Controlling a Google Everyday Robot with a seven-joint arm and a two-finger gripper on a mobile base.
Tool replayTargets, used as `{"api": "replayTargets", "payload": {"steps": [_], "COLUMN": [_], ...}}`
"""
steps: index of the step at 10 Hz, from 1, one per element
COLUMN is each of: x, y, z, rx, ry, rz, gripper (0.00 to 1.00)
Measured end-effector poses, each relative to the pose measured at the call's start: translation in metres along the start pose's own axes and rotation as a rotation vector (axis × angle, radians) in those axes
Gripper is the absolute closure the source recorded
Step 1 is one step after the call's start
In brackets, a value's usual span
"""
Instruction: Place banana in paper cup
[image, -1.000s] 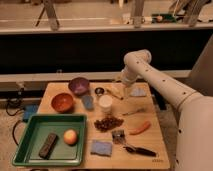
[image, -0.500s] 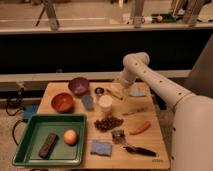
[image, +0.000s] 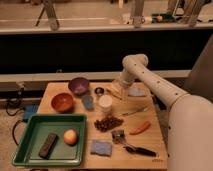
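gripper (image: 118, 86): my jaws spread, grasping nothing, just behind the paper cup (image: 105, 104) | banana (image: 114, 93): below me, behind-right of the cup, near the table's (image: 156, 150) far edge | small dark cup (image: 99, 91) crowds its left

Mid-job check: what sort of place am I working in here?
Probably an indoor robot test station, not a home kitchen: a wooden table laid out with small items, a green tray, and a long rail with dark panels behind. The gripper is by the banana at the table's far side.
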Motion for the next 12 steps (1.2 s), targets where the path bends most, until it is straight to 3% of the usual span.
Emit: {"api": "replayTargets", "payload": {"steps": [12], "x": [0.011], "y": [0.004], "z": [0.032], "rx": [-0.017], "ry": [-0.038], "rz": [0.09], "gripper": [0.2]}}
